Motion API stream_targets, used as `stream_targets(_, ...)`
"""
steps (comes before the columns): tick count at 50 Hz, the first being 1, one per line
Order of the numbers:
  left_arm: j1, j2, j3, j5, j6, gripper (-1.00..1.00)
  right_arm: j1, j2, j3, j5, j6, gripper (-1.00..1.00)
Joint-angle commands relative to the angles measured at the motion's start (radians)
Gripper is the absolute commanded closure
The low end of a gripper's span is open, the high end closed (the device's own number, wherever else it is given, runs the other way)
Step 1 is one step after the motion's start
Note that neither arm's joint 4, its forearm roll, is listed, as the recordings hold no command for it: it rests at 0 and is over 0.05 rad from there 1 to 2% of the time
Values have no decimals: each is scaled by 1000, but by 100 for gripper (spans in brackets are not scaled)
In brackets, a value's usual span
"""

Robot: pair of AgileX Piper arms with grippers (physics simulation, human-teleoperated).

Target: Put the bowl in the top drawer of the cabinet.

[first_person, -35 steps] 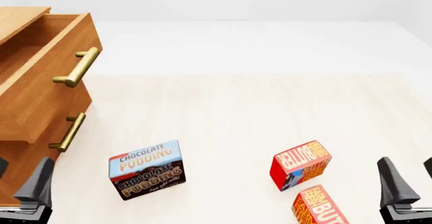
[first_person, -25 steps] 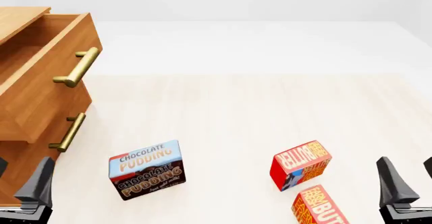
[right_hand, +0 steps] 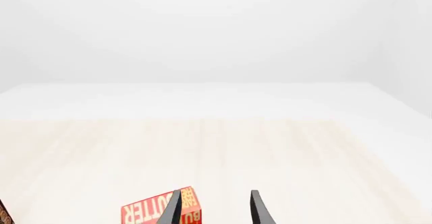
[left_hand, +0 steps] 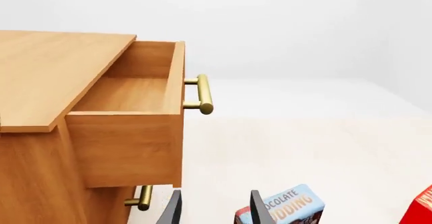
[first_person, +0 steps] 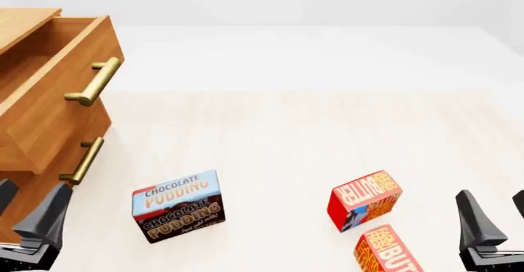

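Note:
The bowl is out of view in every current frame. The wood cabinet [first_person: 23, 20] stands at the far left, and its top drawer [first_person: 61, 109] is pulled out, brass handle [first_person: 94, 81] facing right. In the left wrist view the top drawer [left_hand: 128, 145] shows a bare wooden floor as far as I can see into it. My left gripper [first_person: 24, 213] hangs open near the front edge, beside the cabinet's lower part, holding nothing. At the bottom right my right gripper [first_person: 497, 217] is open and empty too.
A chocolate pudding box [first_person: 178, 205] stands right of the left gripper. Two red butter boxes [first_person: 364, 199] [first_person: 389, 250] lie left of the right gripper. The lower drawer handle [first_person: 82, 160] sticks out below the open drawer. Pale tabletop [first_person: 286, 131] stretches beyond.
The left gripper has shifted slightly up and to the right in the front view. The right gripper, the boxes and the drawer have not moved.

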Motion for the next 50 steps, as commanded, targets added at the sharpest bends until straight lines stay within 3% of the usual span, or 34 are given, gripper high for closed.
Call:
stream_targets(1, -106, 77, -140, 100, 9, -100, -5, 6, 0, -3, -2, -100)
stream_targets(12, -172, 176, -230, 150, 59, -100, -5, 9, 0, -4, -2, -100)
stream_targets(18, -285, 278, -275, 181, 51, -100, -5, 8, 0, -4, -2, -100)
stream_targets(26, -292, 379, -346, 178, 101, -100, -7, 11, 0, -5, 0, -100)
stream_targets(35, -380, 474, -431, 236, 141, -100, -8, 11, 0, -5, -1, -100)
stream_targets(46, -444, 563, -504, 305, 155, -100, -9, 12, 0, -6, 1, -100)
stream_targets(50, -473, 582, -517, 329, 127, -100, -9, 11, 0, -5, 1, -100)
